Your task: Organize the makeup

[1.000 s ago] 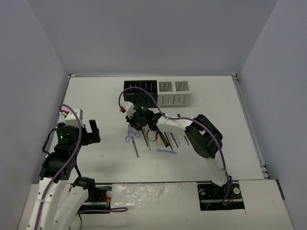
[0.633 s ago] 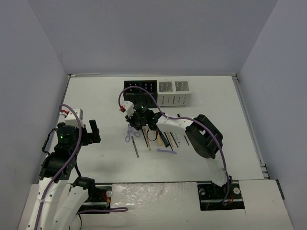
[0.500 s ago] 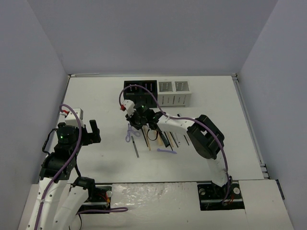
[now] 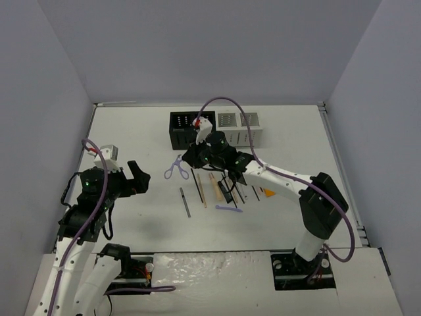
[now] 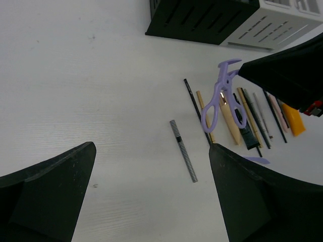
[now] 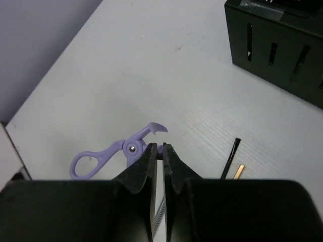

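Observation:
My right gripper is shut on the lilac eyelash curler, which hangs above the table, left of the makeup row. From the left wrist the eyelash curler dangles from the black right gripper. On the table lie a striped pencil, a thin black pencil, tan pencils, a small black tube, a flat orange tube and a lilac tool. My left gripper stands open and empty over bare table, left of the row.
A black slotted organizer and a white one stand side by side at the back of the table, behind the makeup row. Grey walls close in the table on three sides.
The right arm has swung toward the back and lifted the eyelash curler off the table, carrying it back and slightly left. The left gripper has shifted a little to the right.

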Tool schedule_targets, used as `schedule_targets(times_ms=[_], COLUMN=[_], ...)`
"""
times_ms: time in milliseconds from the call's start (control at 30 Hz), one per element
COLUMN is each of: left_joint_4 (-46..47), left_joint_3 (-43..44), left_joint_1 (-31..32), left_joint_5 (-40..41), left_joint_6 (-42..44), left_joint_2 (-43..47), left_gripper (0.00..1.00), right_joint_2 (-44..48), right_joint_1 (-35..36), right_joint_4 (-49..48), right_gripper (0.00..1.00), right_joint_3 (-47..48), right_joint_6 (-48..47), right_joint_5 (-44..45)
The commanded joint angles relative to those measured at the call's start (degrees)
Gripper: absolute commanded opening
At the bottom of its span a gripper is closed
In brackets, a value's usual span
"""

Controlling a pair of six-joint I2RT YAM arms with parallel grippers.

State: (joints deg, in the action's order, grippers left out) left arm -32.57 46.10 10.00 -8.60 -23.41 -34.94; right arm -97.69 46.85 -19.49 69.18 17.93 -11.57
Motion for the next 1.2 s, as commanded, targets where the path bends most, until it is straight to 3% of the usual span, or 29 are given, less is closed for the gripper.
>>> schedule_targets(times_ms=[0,400,800,1167], left_joint_4=[10.3,19.3,23.6,25.8], left_joint_3=[0.6,-2.5,-2.7,0.6], left_joint_1=[0.0,2.0,6.6,13.4], left_joint_5=[-8.4,-12.8,-11.9,-6.1], left_joint_6=[-8.9,-18.5,-21.8,-22.6], left_joint_2=[-0.8,-2.4,-5.9,-10.5], left_gripper=[0.92,0.76,0.65,0.51], right_joint_2=[7.7,14.3,15.2,15.3], right_joint_1=[0.1,0.9,1.3,2.0], right_joint_4=[-12.0,-23.5,-25.5,-25.3], right_gripper=[0.0,0.0,0.0,0.0], right_joint_3=[-5.6,-16.0,-17.0,-17.1], right_joint_6=[14.1,25.7,25.8,24.4], right_joint_5=[1.9,6.9,7.4,8.1])
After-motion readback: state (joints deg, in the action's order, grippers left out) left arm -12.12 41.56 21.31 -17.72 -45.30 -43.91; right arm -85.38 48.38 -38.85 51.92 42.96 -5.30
